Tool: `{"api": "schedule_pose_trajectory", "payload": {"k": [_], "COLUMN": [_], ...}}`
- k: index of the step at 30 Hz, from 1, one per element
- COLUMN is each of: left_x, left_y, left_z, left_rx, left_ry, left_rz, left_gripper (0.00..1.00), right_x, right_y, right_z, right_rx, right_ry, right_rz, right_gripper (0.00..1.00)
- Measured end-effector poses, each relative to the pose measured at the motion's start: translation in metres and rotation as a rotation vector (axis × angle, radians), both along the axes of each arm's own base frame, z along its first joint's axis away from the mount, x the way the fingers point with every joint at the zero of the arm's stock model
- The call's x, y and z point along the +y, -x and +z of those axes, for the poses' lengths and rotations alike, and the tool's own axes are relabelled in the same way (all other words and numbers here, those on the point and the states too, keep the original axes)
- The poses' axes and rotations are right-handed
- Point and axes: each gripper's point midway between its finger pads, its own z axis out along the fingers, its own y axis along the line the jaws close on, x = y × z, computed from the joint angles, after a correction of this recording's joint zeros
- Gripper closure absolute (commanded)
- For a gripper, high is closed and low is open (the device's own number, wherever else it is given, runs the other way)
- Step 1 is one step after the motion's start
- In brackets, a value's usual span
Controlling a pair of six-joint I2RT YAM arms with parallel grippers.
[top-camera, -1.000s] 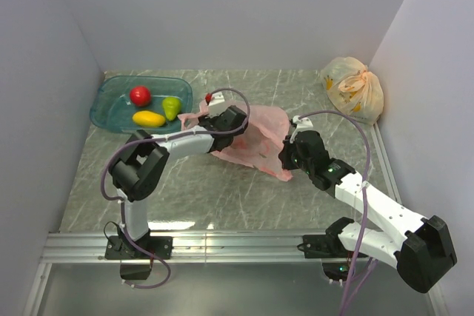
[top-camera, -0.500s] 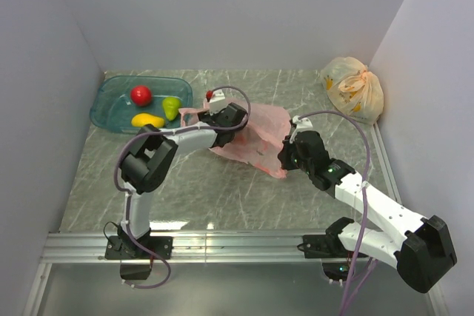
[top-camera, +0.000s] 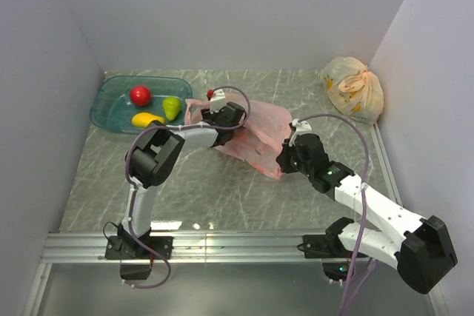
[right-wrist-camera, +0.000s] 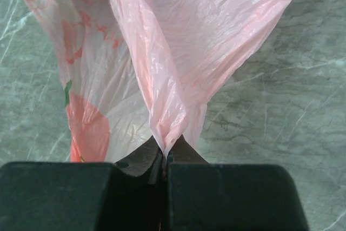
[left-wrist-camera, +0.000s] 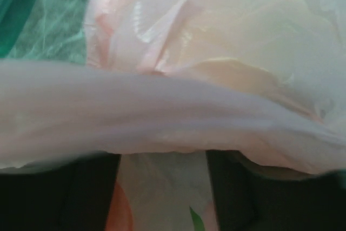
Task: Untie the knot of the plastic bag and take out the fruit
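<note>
The pink plastic bag [top-camera: 255,132] lies crumpled in the middle of the table. My left gripper [top-camera: 234,123] is pushed into its left side. In the left wrist view pink film [left-wrist-camera: 216,36] fills the frame, and the left gripper [left-wrist-camera: 162,160] is open with film lying across the gap between its dark fingers [left-wrist-camera: 92,193]. My right gripper [top-camera: 283,158] is shut on the bag's near right corner. In the right wrist view the right gripper [right-wrist-camera: 166,152] pinches a bunched fold of the bag [right-wrist-camera: 178,52]. A red apple [top-camera: 140,95], a green pear [top-camera: 172,106] and a yellow fruit [top-camera: 148,118] lie in the tub.
A blue-green clear tub [top-camera: 111,88] stands at the back left; its edge shows in the left wrist view [left-wrist-camera: 16,4]. A knotted pale yellow bag with orange print [top-camera: 354,88] sits at the back right corner. White walls close in three sides.
My left arm has swung its elbow to the right and pushed the gripper further into the bag's left side. The bag's left handle loop has shifted. The right gripper keeps its hold.
</note>
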Motion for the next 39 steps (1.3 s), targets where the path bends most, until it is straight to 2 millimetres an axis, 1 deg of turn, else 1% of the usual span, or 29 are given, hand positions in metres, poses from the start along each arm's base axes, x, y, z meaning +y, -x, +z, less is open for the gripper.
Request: {"api": "schedule_pose_trajectory", "payload": {"k": [1,2,3,4,6,8,9,10,11,13,17,18,19,21,22,23,24,27,28,29,31,32,33,35,37,39], "left_x": [0.000,0.000,0.000,0.001,0.004,0.009,0.013,0.017,0.018,0.020,0.020,0.019,0.018,0.020,0.022,0.024,0.025,0.029,0.031,0.033,0.035,0.037,0.038,0.038,0.034,0.028], "left_y": [-0.003,-0.006,-0.008,-0.010,-0.009,0.000,0.008,0.017,0.026,0.051,0.128,0.146,0.162,0.179,0.180,0.178,0.176,0.172,0.172,0.171,0.171,0.170,0.170,0.168,0.165,0.160], "left_z": [0.003,0.005,0.007,0.008,0.004,-0.006,-0.012,-0.015,-0.014,-0.014,-0.017,-0.014,-0.011,0.002,0.010,0.017,0.023,0.030,0.030,0.030,0.031,0.032,0.032,0.035,0.041,0.050], "left_rx": [-0.015,-0.027,-0.038,-0.045,-0.047,-0.026,-0.006,0.004,0.007,0.032,0.100,0.110,0.117,0.105,0.091,0.074,0.056,0.038,0.037,0.034,0.028,0.024,0.020,0.014,0.002,-0.018], "left_ry": [0.005,0.006,0.009,0.009,0.009,0.000,-0.006,-0.011,0.002,0.023,0.059,0.067,0.078,0.111,0.129,0.139,0.150,0.143,0.136,0.129,0.117,0.108,0.098,0.089,0.090,0.100], "left_rz": [0.001,0.003,0.005,0.005,0.004,0.002,-0.001,0.000,-0.004,-0.017,-0.080,-0.099,-0.122,-0.142,-0.137,-0.128,-0.118,-0.096,-0.091,-0.084,-0.076,-0.075,-0.075,-0.080,-0.089,-0.101], "left_gripper": [0.42,0.54,0.58,0.60,0.59,0.56,0.56,0.56,0.57,0.56,0.54,0.53,0.53,0.52,0.51,0.49,0.47,0.39,0.36,0.30,0.25,0.20,0.18,0.14,0.12,0.12], "right_x": [0.000,0.000,0.000,0.000,0.000,-0.002,-0.004,-0.006,-0.008,-0.013,-0.023,-0.023,-0.024,-0.024,-0.023,-0.022,-0.020,-0.011,-0.007,-0.002,0.007,0.012,0.016,0.027,0.039,0.052], "right_y": [0.001,0.002,0.003,0.003,0.004,0.005,0.005,0.004,0.005,0.006,0.011,0.013,0.014,0.015,0.015,0.015,0.014,0.012,0.011,0.009,0.005,0.004,0.002,-0.003,-0.009,-0.015], "right_z": [-0.001,-0.001,-0.002,-0.002,-0.002,-0.001,0.000,0.001,0.002,0.004,0.016,0.019,0.023,0.031,0.036,0.041,0.048,0.073,0.084,0.095,0.113,0.120,0.123,0.127,0.123,0.115], "right_rx": [0.002,0.004,0.007,0.008,0.008,0.005,0.000,-0.005,-0.008,-0.016,-0.046,-0.051,-0.055,-0.059,-0.063,-0.067,-0.077,-0.118,-0.139,-0.160,-0.192,-0.205,-0.211,-0.213,-0.192,-0.164], "right_ry": [-0.001,-0.002,0.000,0.001,0.003,0.008,0.013,0.018,0.022,0.032,0.029,0.025,0.023,0.024,0.027,0.030,0.033,0.027,0.022,0.016,0.012,0.009,0.010,0.016,0.031,0.046], "right_rz": [0.002,0.005,0.006,0.006,0.008,0.002,-0.004,-0.011,-0.018,-0.037,-0.059,-0.059,-0.059,-0.053,-0.041,-0.031,-0.011,0.049,0.068,0.089,0.124,0.146,0.161,0.199,0.242,0.292], "right_gripper": [1.00,1.00,1.00,1.00,1.00,1.00,1.00,1.00,1.00,1.00,1.00,0.98,0.85,0.67,0.50,0.43,0.34,0.26,0.25,0.25,0.24,0.24,0.23,0.21,0.20,0.20]}}
